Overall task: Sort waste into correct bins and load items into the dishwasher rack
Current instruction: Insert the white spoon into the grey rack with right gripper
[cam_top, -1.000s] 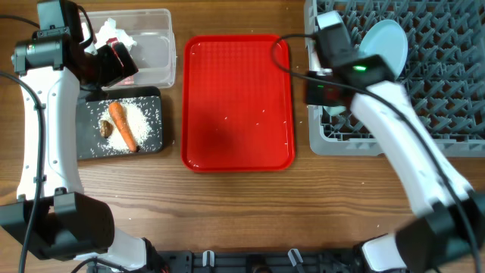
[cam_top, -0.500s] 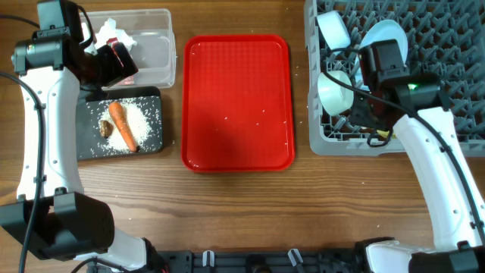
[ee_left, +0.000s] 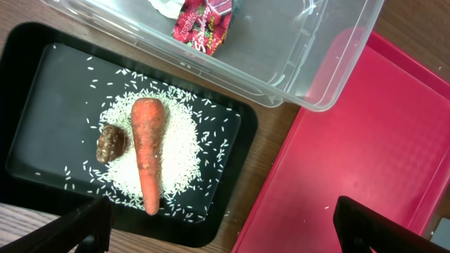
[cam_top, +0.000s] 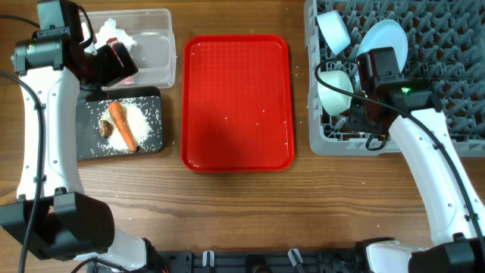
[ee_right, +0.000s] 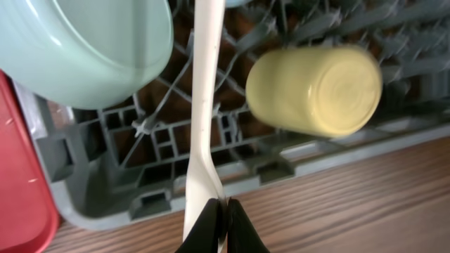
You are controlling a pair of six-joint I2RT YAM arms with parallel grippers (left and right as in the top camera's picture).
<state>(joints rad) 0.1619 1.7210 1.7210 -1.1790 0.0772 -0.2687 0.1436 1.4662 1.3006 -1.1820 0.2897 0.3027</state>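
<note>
**Right wrist view.** The right gripper (ee_right: 219, 219) is clamped on the broader lower end of the white spoon (ee_right: 207, 105). The spoon's thin shaft reaches over the grey dishwasher rack (ee_right: 151, 130), between a pale blue bowl (ee_right: 84, 49) and the yellow cup (ee_right: 313, 90). The spoon is judged light, stiff and smooth, so it is apt to pivot in an end pinch; a hold nearer mid-shaft would steady it.

**Left wrist view.** The left gripper (ee_left: 232, 232) is spread apart above the black tray (ee_left: 42, 91).

Table (cam_top: 227, 205) holds bins (cam_top: 155, 49), tray (cam_top: 237, 102), rack (cam_top: 333, 144)
</note>
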